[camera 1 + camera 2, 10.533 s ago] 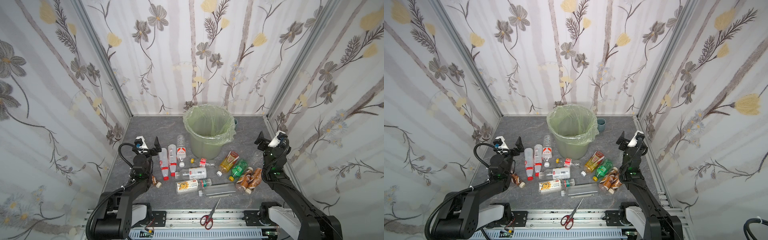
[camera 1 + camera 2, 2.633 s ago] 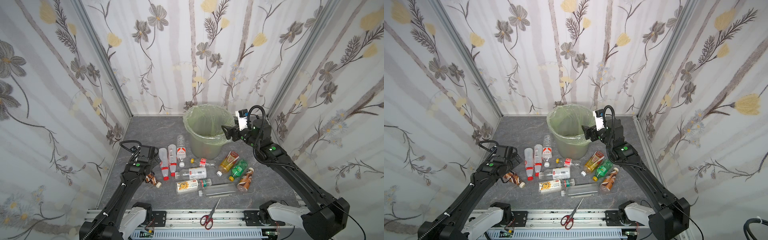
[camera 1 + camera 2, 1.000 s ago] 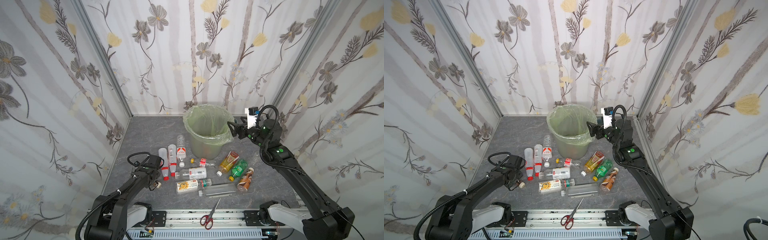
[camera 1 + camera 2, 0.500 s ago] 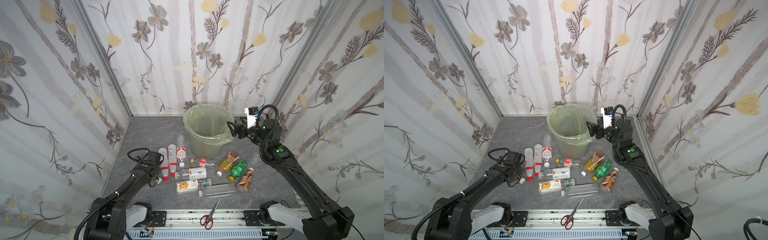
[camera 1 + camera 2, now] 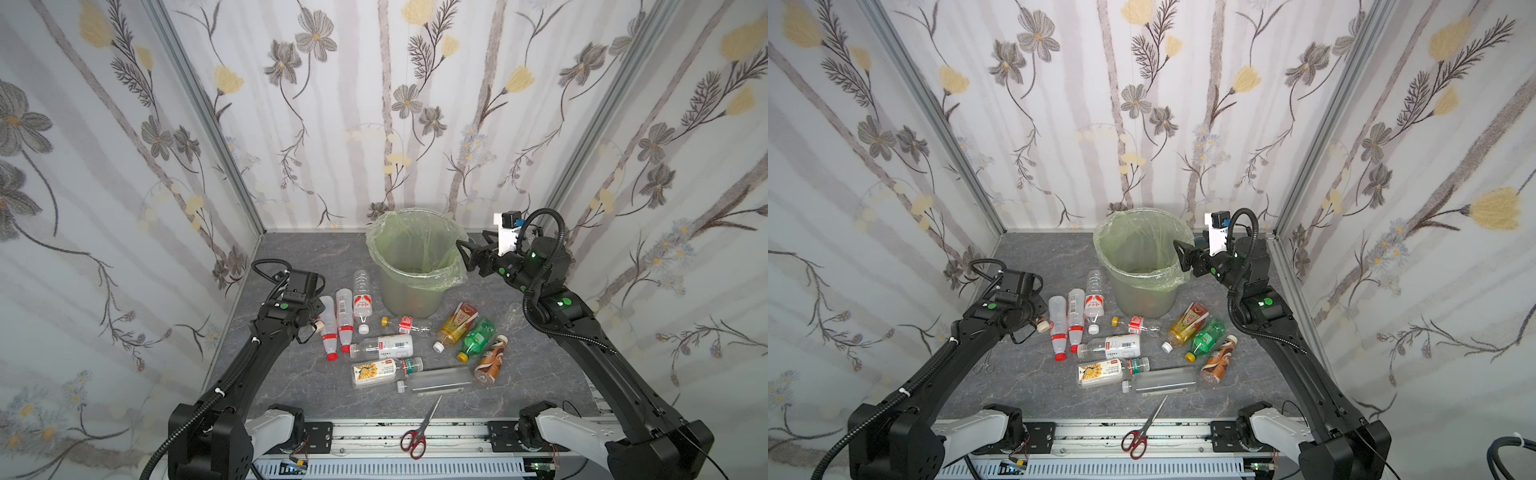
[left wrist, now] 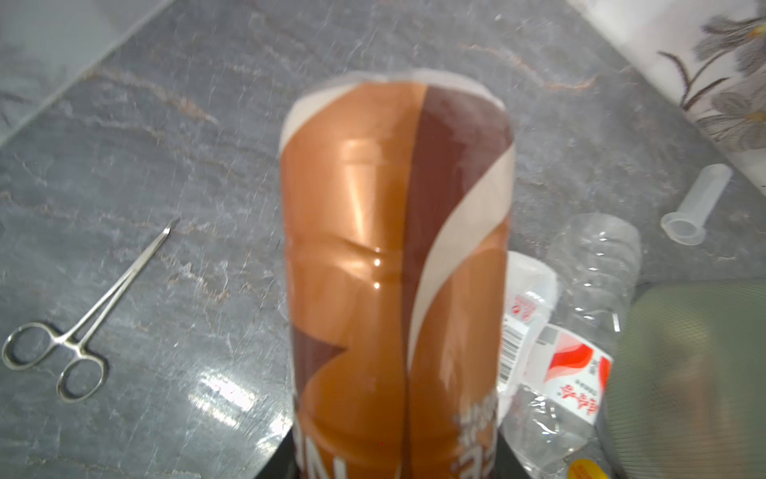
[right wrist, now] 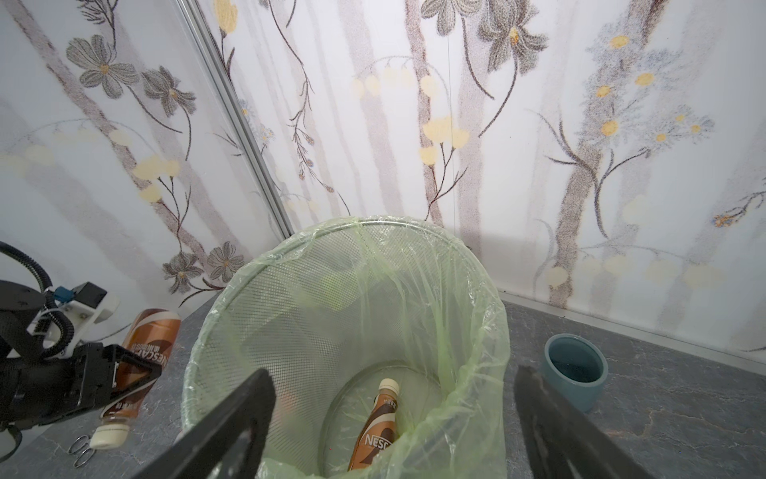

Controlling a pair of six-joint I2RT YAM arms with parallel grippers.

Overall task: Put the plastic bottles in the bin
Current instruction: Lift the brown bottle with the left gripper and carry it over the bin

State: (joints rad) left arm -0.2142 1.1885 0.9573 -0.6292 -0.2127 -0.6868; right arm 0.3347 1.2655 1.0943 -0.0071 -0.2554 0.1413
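The left tool (image 7: 134,367) is clamping a copper-and-brown labelled plastic bottle (image 6: 398,257) around its body, at the left side of the grey marbled surface (image 5: 291,253). The bottle is hanging tilted with its cream cap downward, near a pair of steel forceps (image 6: 78,323) that is lying flat. The right tool (image 5: 464,252) is hovering at the rim of the round grey-green bin (image 5: 409,291), which is lined with a pale green bag. Its jaws are standing wide with nothing between them. A second brown-labelled bottle (image 7: 379,427) is lying at the bottom of the bin. In front of the bin, the other plastic bottles are lying scattered on the surface: clear ones with red-white labels (image 5: 362,301), an amber one (image 5: 455,326), a green one (image 5: 477,338) and another brown-labelled one (image 5: 490,361). Red-handled scissors (image 5: 415,436) are lying at the near edge.
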